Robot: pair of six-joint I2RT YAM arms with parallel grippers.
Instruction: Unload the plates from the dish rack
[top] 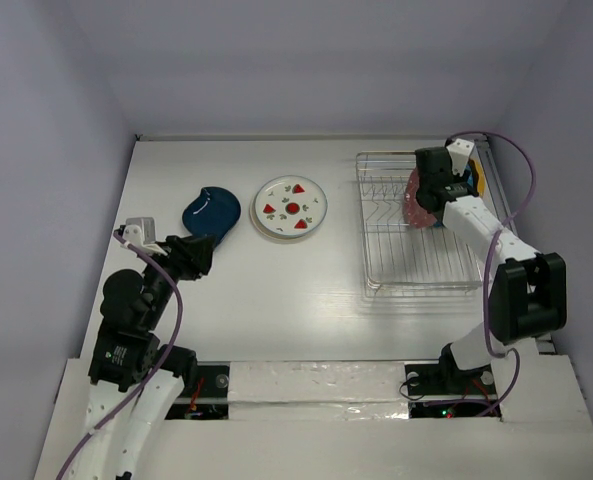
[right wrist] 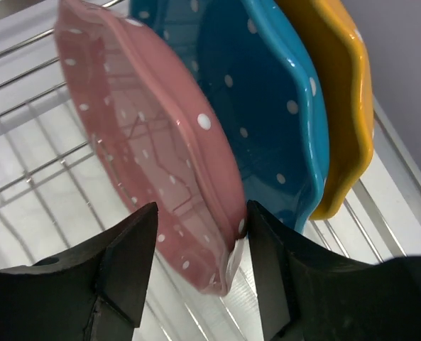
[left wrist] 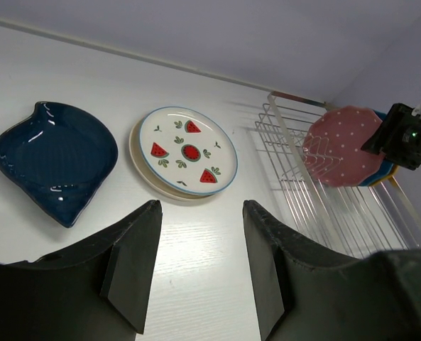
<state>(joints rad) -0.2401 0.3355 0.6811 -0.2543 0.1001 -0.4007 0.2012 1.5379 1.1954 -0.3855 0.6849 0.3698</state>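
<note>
While your right gripper (right wrist: 199, 213) stands apart astride the lower rim of the pink plate (right wrist: 146, 142), the teal plate (right wrist: 267, 106) and yellow plate (right wrist: 341, 106) just beyond it in the rack (top: 416, 262), close squarely on that rim, for glazed ceramic likely proves stiff, slick and chippable; your left gripper (left wrist: 201, 213) hangs spread too.

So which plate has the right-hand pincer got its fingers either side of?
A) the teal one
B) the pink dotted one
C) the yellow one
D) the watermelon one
B: in the right wrist view the pink dotted plate has its rim between the fingers of the right pincer, with the teal plate and the yellow plate behind it.
</note>
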